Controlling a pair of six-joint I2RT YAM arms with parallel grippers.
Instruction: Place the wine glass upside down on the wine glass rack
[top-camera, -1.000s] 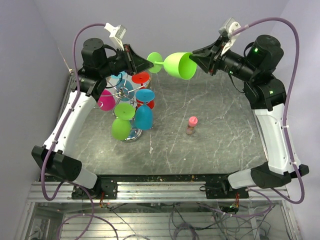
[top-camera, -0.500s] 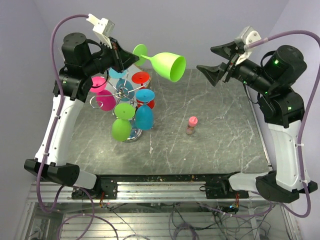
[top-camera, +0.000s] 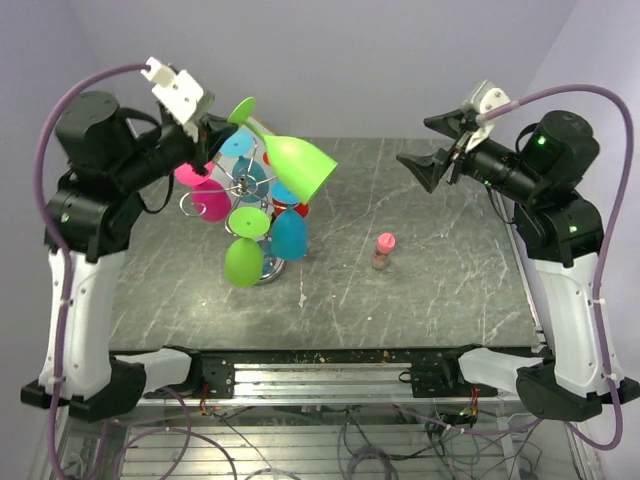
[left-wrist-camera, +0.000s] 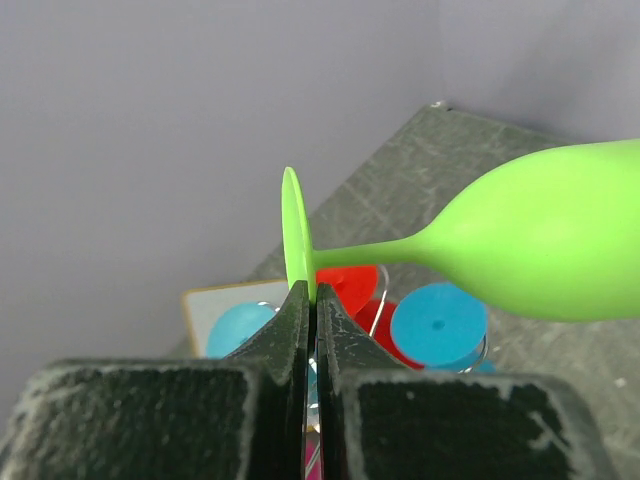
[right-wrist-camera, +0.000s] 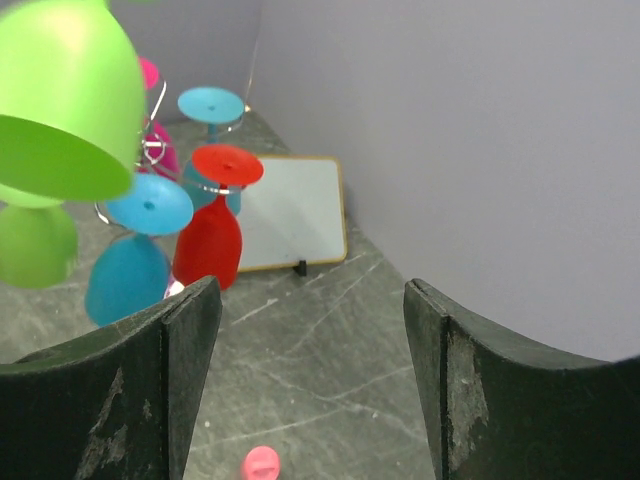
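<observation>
text: none legible | labels, brands: none legible | numbers, signs: none legible | views checked: all three

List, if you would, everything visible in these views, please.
lime-green plastic wine glass: one, green, held tilted above the rack
silver metal wire wine glass rack: one, silver, table's left rear
hanging plastic wine glasses: at least five, pink, blue, red, green, upside down on rack
white-faced wooden-framed board: one, white, behind rack
small pink-capped bottle: one, pink, table centre-right
grey marbled table: one, grey, beneath everything
left gripper: one, black, shut on held glass's foot
right gripper: one, black, open, empty, right side
</observation>
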